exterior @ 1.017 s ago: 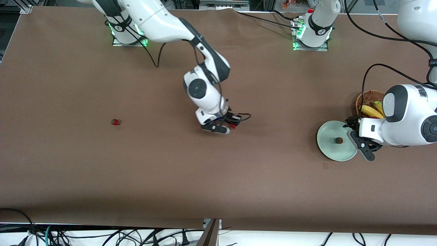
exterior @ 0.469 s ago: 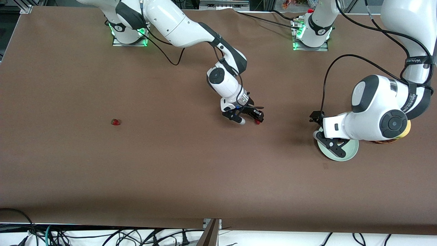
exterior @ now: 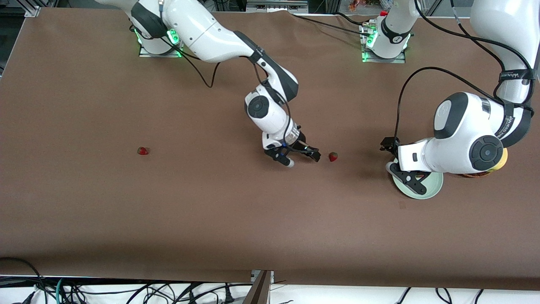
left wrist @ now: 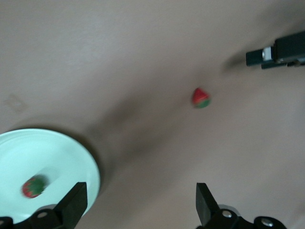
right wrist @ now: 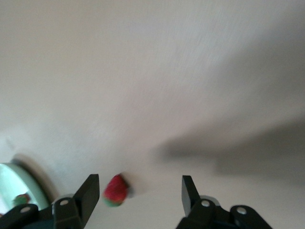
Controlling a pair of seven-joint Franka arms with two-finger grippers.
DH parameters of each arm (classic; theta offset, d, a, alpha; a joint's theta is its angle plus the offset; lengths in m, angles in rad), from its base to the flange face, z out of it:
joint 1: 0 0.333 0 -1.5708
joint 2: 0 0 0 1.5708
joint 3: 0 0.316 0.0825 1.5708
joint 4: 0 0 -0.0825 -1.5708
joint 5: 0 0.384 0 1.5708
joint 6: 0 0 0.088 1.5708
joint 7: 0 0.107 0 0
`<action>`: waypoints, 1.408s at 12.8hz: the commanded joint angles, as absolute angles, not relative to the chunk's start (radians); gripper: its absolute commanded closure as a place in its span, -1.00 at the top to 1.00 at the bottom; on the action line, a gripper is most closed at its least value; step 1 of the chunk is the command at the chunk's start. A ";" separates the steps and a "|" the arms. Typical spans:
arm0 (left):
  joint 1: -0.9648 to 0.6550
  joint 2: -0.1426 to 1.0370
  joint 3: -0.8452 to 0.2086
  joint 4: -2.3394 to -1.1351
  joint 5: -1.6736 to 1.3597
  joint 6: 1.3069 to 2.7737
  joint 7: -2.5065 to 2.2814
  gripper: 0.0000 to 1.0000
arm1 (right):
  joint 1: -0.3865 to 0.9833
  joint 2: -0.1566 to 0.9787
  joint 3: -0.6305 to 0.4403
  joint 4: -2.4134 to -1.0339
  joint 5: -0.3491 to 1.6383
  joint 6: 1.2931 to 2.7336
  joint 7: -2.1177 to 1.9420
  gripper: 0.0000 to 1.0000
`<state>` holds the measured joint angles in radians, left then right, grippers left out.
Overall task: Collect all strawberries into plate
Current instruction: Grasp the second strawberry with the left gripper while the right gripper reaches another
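My right gripper (exterior: 301,159) (right wrist: 139,193) stands open low over the middle of the table. One strawberry (exterior: 333,157) (right wrist: 116,190) (left wrist: 201,98) lies loose on the table just off its fingertips, on the plate's side. The mint-green plate (exterior: 430,190) (left wrist: 52,157) (right wrist: 12,183) sits toward the left arm's end and holds another strawberry (left wrist: 33,187) (right wrist: 20,199). My left gripper (exterior: 400,165) (left wrist: 138,205) hangs open and empty over the plate's rim and hides most of the plate in the front view. A third strawberry (exterior: 143,150) lies alone toward the right arm's end.
A sliver of the wicker basket (exterior: 474,174) and something yellow (exterior: 503,158) show under the left arm's wrist, beside the plate. Black cables trail from both arms above the table. The table's front edge runs along the bottom of the front view.
My right gripper carried a strawberry toward the plate, then opened and drew back a little, leaving the berry on the table. My left arm swung over the plate and then held still.
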<state>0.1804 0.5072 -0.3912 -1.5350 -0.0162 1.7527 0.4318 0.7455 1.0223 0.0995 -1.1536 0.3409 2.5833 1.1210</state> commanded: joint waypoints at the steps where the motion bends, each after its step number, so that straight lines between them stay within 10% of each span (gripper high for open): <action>1: 0.183 0.514 -0.396 -1.532 -0.087 1.778 0.402 1.00 | 0.651 0.953 0.106 -1.169 0.290 2.388 0.993 0.72; 2: 0.176 0.514 -0.400 -1.540 -0.087 1.787 0.375 1.00 | 0.614 0.927 0.109 -1.169 0.288 2.331 0.930 0.99; 11: 0.087 0.558 -0.439 -1.971 0.104 2.559 0.307 1.00 | 0.552 0.732 -0.141 -1.261 0.198 1.880 0.509 0.99; 16: 0.081 0.649 -0.437 -2.003 0.123 2.683 0.307 0.99 | 0.548 0.577 -0.305 -1.544 0.209 1.897 0.064 0.99; 18: 0.078 0.650 -0.437 -2.005 0.123 2.683 0.305 -0.03 | 0.549 0.490 -0.354 -1.713 0.204 1.983 -0.065 0.99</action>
<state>0.0805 0.6496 -0.4356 -2.0039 0.0994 2.6735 0.3048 0.5371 0.6318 -0.3268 -1.4881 0.2129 1.8980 0.0406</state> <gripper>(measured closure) 0.088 0.000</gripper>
